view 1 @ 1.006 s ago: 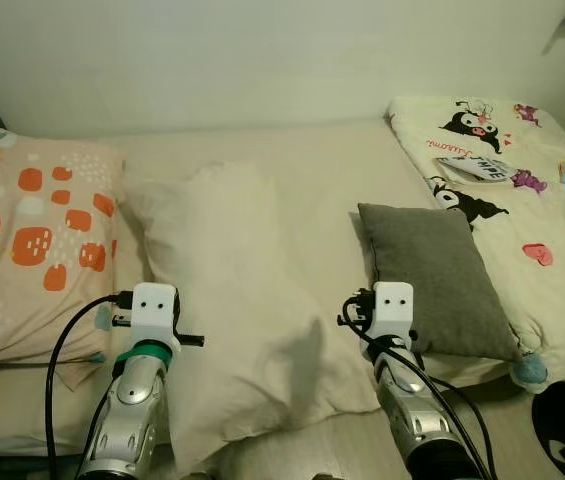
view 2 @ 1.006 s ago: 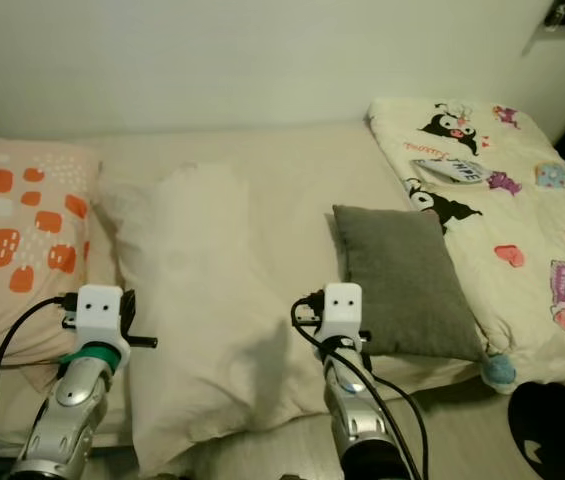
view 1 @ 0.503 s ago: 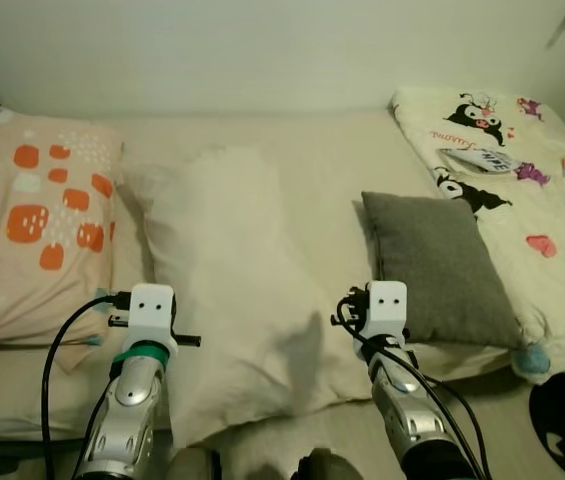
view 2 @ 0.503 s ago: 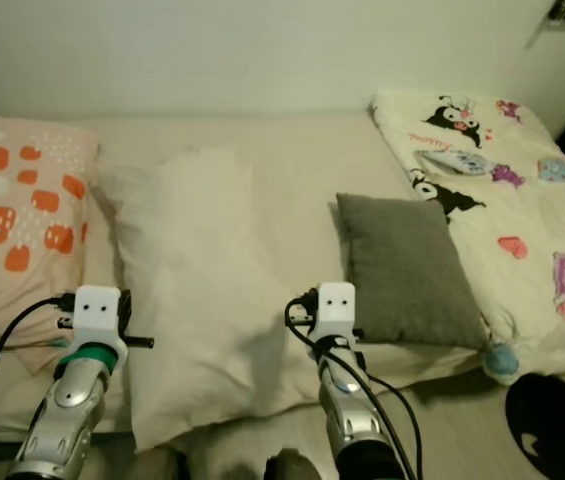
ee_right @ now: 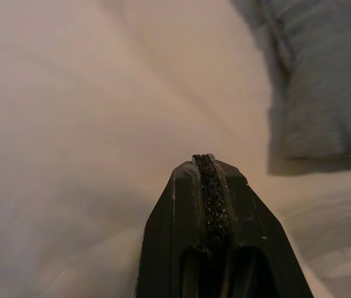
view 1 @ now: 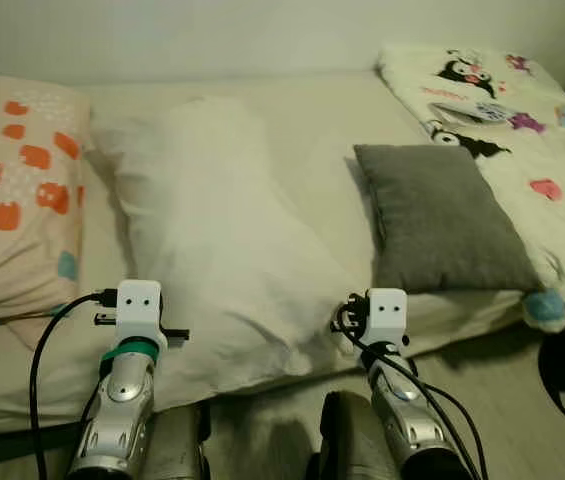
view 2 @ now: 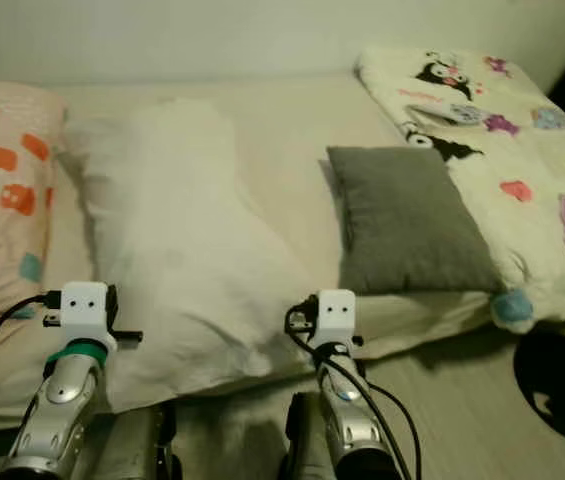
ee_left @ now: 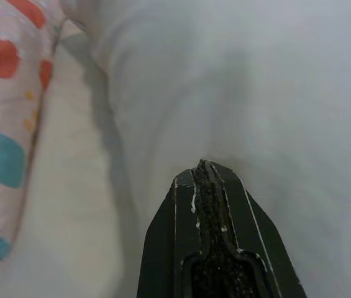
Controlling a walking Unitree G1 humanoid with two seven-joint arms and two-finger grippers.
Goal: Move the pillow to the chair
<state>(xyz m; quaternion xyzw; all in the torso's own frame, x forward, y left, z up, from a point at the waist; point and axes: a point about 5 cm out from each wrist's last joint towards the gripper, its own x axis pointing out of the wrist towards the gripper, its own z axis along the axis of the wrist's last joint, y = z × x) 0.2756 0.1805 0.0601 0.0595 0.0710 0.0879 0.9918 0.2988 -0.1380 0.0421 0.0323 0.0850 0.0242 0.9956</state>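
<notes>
The pillow is large, plain white and softly rumpled, lying lengthwise across the middle of the bed, its near end reaching the bed's front edge. Left of the pillow and touching its far corner sits a cushion with orange patches; right of it, apart across a strip of bare sheet, lies a grey cushion, and beyond that a cartoon-print blanket. The left gripper hovers over the pillow's near left edge, fingers pressed together and empty. The right gripper hovers over its near right edge, likewise closed on nothing.
</notes>
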